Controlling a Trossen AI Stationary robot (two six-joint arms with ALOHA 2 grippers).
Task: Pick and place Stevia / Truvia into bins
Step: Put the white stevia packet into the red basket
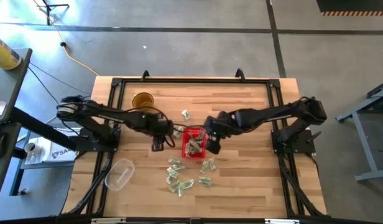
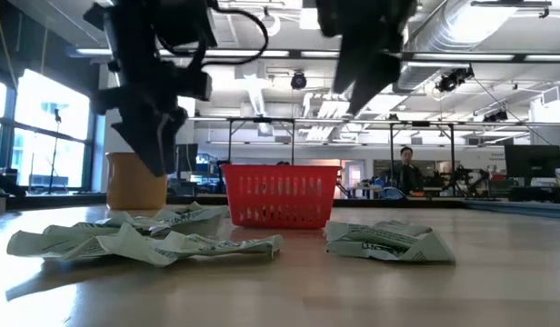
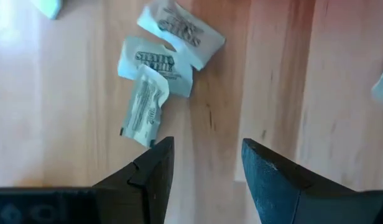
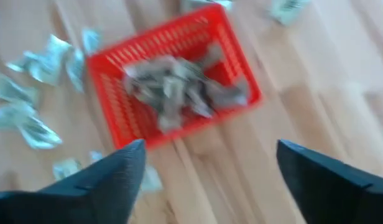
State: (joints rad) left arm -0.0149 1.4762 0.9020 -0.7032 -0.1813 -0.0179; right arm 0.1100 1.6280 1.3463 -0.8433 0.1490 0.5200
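We note the sachets (image 1: 182, 177): small flat paper packets, pale green and white, creased, with dark print. Most lie loose on the wooden table (image 1: 253, 186) in a scatter on the near side of the red basket (image 1: 194, 144). One lone sachet (image 1: 186, 114) lies on the far side of the basket, and a few more (image 1: 208, 165) sit close to its near right corner. A heap of sachets (image 4: 179, 87) already fills the basket's floor; its meshed red walls stand upright.

Edges and room: the basket sits near the table's middle. An amber cup (image 1: 142, 100) stands toward the far left, well apart from it, and a clear tub (image 1: 119, 174) lies at the near left edge. The right half of the table is bare wood, and black rails frame the table's sides.

The right hand (image 1: 212, 145) hangs above the table just beside the basket's right wall, its fingers spread wide and holding nothing; its wrist view looks down on the filled basket. The left hand (image 3: 204, 168) hovers to the basket's left, fingers partly apart and empty, over bare wood. In its wrist view three sachets (image 3: 157, 68) lie overlapping just beyond the fingertips, not touching them.
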